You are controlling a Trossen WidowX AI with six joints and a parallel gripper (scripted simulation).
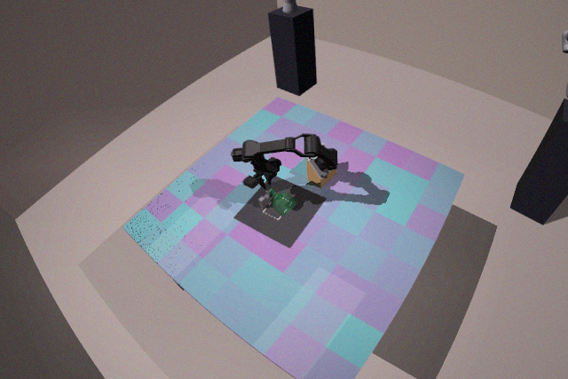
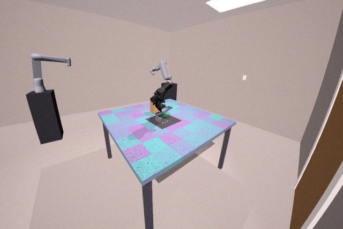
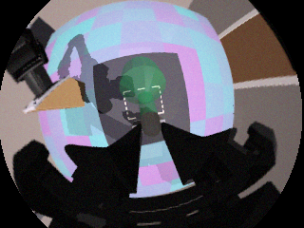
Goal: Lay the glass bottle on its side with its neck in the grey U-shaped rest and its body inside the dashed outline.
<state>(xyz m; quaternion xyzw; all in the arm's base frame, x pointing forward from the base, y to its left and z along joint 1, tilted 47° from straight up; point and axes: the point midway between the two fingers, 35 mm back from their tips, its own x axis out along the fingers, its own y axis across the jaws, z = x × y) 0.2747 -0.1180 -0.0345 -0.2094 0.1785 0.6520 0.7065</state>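
Currently I have the gripper (image 1: 267,188) (image 2: 161,112) (image 3: 152,130) part-closed on the glass bottle (image 1: 283,202) (image 2: 165,115) (image 3: 142,78), its green body over the dark mat (image 1: 288,234) (image 2: 163,125) (image 3: 173,71), and I judge this the laying-down step, needing gentle alignment and lowering before release.
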